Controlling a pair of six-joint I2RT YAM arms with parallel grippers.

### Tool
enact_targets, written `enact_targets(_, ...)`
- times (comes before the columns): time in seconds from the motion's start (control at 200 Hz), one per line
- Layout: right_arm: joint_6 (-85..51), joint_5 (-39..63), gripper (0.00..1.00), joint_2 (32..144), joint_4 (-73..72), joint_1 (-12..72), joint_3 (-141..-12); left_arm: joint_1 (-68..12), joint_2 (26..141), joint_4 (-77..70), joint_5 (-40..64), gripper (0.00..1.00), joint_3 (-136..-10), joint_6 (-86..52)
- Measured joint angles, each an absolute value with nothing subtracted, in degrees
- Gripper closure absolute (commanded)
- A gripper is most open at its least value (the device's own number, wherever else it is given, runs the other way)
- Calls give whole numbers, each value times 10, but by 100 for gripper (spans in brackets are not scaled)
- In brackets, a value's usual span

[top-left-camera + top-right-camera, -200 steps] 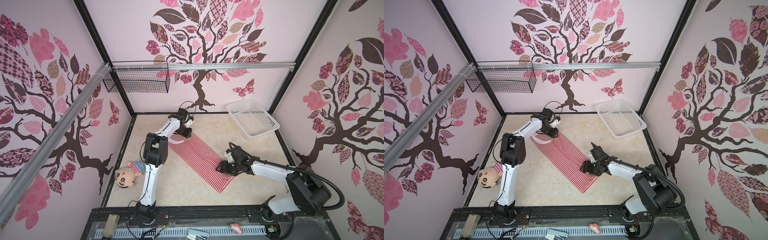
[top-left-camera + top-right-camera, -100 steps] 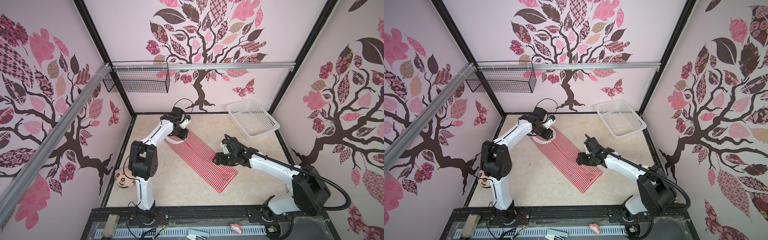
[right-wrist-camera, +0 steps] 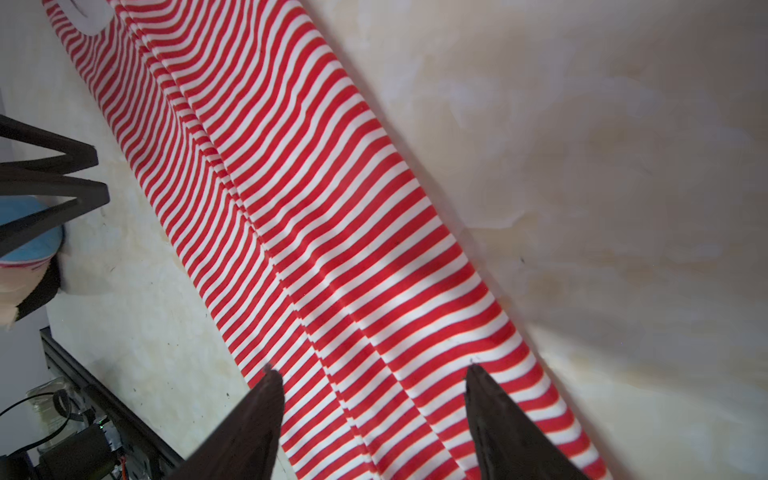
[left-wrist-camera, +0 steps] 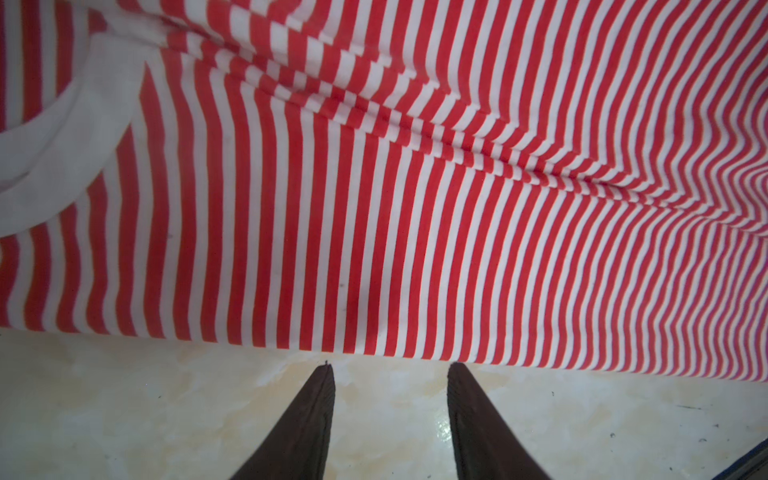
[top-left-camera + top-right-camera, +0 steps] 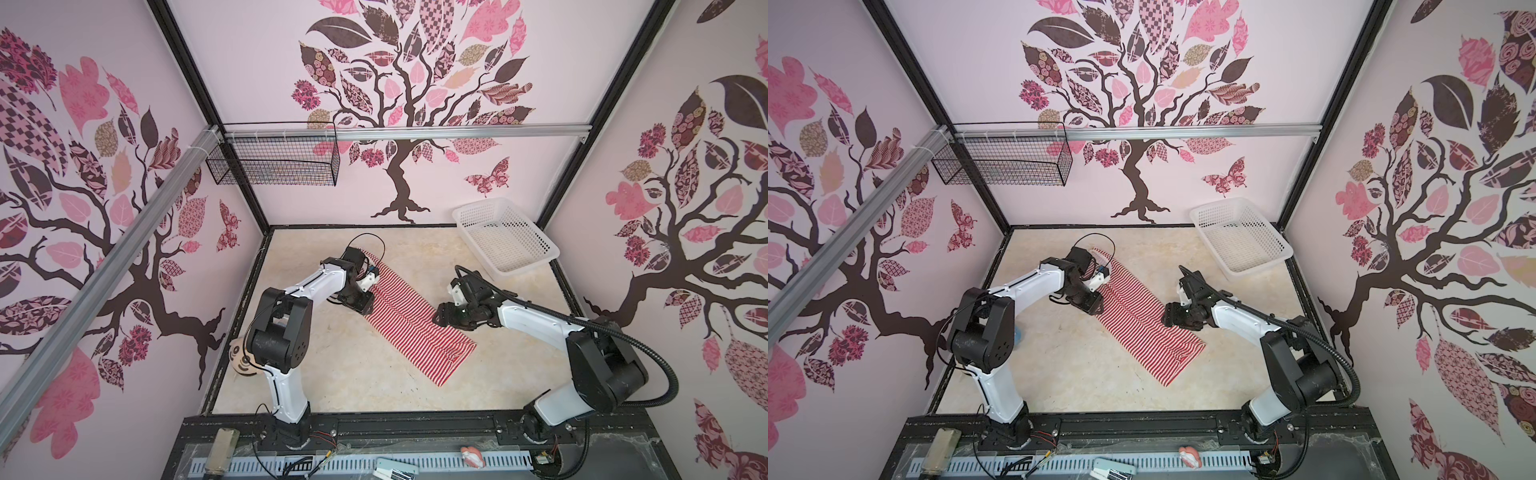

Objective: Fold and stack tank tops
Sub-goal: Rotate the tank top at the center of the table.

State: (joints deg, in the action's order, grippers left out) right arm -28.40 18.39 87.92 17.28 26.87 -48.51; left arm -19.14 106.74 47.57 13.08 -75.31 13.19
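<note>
Near-left, what looks like a doll's head (image 5: 240,360) is half hidden behind the left arm (image 5: 284,332). On the table (image 5: 353,382) lies the tank top (image 5: 415,328), a long strip running from its near-right hem to its far-left neckline. The left gripper (image 4: 390,368), prongs apart and empty, hovers over bare table beside its edge. The right gripper (image 3: 372,370), likewise spread, hangs over the stripes. Far-right stands a white basket (image 5: 525,266).

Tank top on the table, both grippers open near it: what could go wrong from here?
1. The left gripper sits over bare table, just short of the tank top; closing here might catch nothing.
2. The right gripper straddles the overlapped flap edge; a pinch could lift only one layer and undo the fold.
</note>
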Motion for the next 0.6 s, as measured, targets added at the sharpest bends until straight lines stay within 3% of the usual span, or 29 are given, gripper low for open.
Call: enact_targets(0.6, -318, 224, 28, 877, 86, 269, -405, -191, 1140, 469, 127, 52, -790, 120)
